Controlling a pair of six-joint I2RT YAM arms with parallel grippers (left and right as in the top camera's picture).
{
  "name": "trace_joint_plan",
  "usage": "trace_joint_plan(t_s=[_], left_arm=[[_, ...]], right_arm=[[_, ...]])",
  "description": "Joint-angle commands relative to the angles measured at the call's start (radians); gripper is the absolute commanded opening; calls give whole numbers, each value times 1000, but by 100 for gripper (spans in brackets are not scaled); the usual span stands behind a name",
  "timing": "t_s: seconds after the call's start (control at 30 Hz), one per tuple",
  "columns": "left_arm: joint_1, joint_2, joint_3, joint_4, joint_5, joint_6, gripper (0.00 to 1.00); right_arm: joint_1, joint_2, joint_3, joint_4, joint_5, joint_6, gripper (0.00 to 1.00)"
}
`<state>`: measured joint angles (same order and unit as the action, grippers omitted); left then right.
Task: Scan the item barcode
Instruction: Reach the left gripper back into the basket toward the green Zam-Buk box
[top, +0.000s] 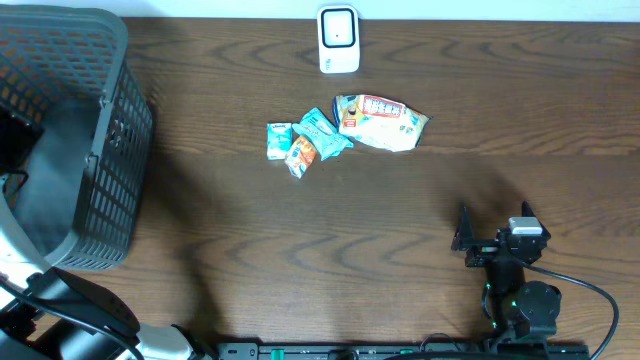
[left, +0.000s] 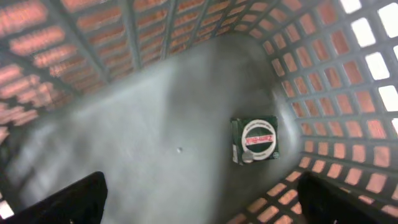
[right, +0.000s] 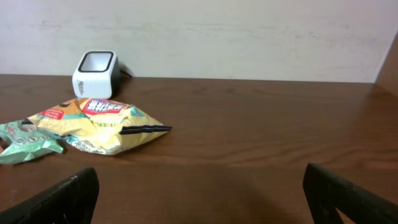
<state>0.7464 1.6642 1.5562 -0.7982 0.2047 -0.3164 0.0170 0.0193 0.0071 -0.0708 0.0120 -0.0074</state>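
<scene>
L gripper (left: 199, 208): fingers wide apart, empty, above basket (left: 348, 93) floor; green box (left: 255, 140) lies flat there, by the wall. R gripper (right: 199, 202): fingers spread, empty, low over table (right: 261, 149). Next item, prob.: yellow snack bag (right: 99, 127), mid-table, touching green packets (right: 28, 142); barcode not visible fr. here. Beyond: scanner (right: 94, 73), far edge. To do well: R arm shd pinch bag by a free edge, lift clear of neighbours, turn barcode side to scanner face, hold flat & steady.

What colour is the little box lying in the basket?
The box is dark green with a white round label; left wrist view shows it best.
</scene>
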Motion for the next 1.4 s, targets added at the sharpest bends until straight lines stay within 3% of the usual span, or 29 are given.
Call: trace_joint_plan(t_s=[0.0, 0.27, 0.47, 0.67, 0.87, 1.1, 1.37], left_arm=[[3, 2, 3, -16, 12, -114, 98], [-11, 2, 1, -2, 51, -132, 98], [-87, 3, 1, 84, 50, -11, 98], [-158, 17, 1, 153, 40, 9, 98], [-190, 87, 2, 136, -88, 10, 98], [-214, 176, 31, 125, -90, 103, 98], [-280, 299, 31, 165, -94, 105, 98]], right_arm=[[-2, -2, -2, -4, 1, 14, 99], [-2, -2, -2, -4, 1, 14, 99], [-2, -2, -2, -4, 1, 14, 99], [-2, -2, -2, -4, 1, 14, 99], [-2, -2, -2, -4, 1, 14, 99], [-2, -2, -2, -4, 1, 14, 99], [-2, -2, -2, -4, 1, 14, 99]])
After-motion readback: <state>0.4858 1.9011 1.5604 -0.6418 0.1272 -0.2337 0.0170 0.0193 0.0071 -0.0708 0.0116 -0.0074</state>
